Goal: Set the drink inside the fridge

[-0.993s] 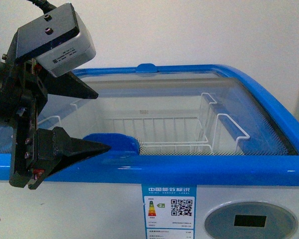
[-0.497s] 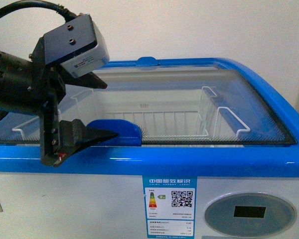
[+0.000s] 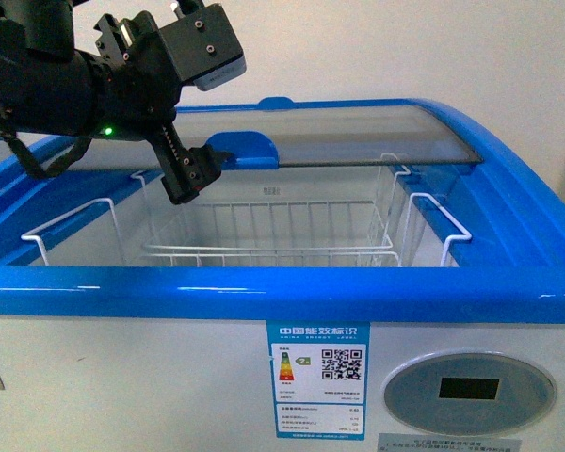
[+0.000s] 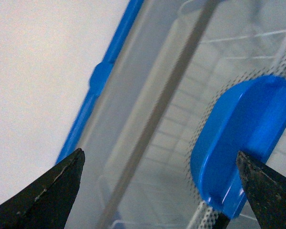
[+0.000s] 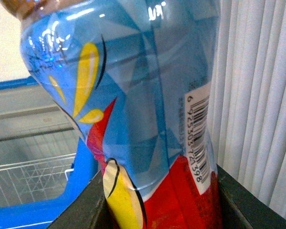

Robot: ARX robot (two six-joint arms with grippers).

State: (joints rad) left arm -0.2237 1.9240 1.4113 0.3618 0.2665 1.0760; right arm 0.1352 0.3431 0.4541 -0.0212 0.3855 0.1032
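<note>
The drink fills the right wrist view and is absent from the front view, so it is not over the fridge yet. The right gripper is clamped on its lower, red part of the label, one dark jaw on each side. Its long axis runs parallel to the vertical blind slats beside it, so it looks roughly upright, with the amber neck end up and leaning a little; the cap is out of view.

In the front view the glass lid sits toward the back and the opening shows white wire baskets. The left gripper, upper left of the frame, has its jaws spread wide and empty just beside the blue handle — contact cannot be told.

Risks, as judged from here: the left arm hangs over the opening and could block or knock the bottle; the low grip could let the tall bottle tip; a basket wire could catch its base.
</note>
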